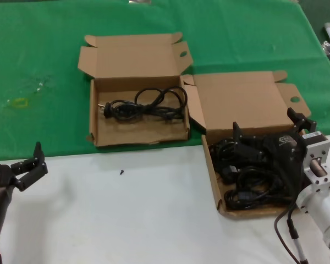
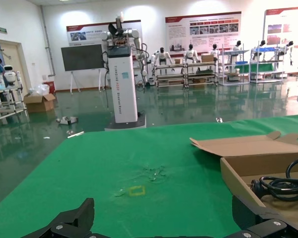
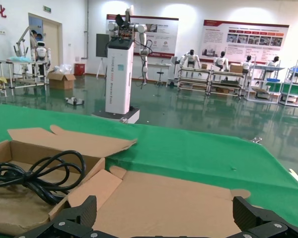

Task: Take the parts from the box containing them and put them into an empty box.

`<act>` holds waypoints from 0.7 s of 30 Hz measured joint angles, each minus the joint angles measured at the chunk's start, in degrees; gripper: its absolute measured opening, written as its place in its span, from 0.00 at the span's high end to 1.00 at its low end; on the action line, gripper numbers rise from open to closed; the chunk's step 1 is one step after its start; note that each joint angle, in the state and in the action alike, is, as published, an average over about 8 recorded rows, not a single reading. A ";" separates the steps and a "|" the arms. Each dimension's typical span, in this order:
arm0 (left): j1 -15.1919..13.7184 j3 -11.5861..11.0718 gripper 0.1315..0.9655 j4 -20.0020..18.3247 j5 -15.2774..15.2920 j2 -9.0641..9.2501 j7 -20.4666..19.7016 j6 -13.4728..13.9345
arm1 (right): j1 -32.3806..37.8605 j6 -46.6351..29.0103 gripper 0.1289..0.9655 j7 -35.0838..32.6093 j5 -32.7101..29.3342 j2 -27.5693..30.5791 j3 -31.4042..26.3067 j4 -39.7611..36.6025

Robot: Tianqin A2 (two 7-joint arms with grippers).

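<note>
The box containing the parts (image 1: 213,179) lies at the right with its lid (image 1: 239,102) open, and holds a pile of black power cords (image 1: 247,184). My right gripper (image 1: 267,127) hovers over this pile, open and empty. In the right wrist view its fingers (image 3: 82,214) stand wide apart over the lid (image 3: 179,198). The other box (image 1: 137,135), with a ragged front edge, lies at the back left and holds one cord (image 1: 146,105). This cord also shows in the left wrist view (image 2: 283,186) and the right wrist view (image 3: 35,176). My left gripper (image 1: 36,165) is open and empty at the near left.
A green cloth (image 1: 38,55) covers the far half of the table, and the near half is white (image 1: 126,214). A small black speck (image 1: 121,171) lies on the white part. A yellow mark (image 1: 20,102) is on the cloth at far left.
</note>
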 joint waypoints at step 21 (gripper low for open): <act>0.00 0.00 0.00 0.00 0.00 0.00 0.00 0.00 | 0.00 0.00 0.00 0.00 0.00 0.00 0.00 0.00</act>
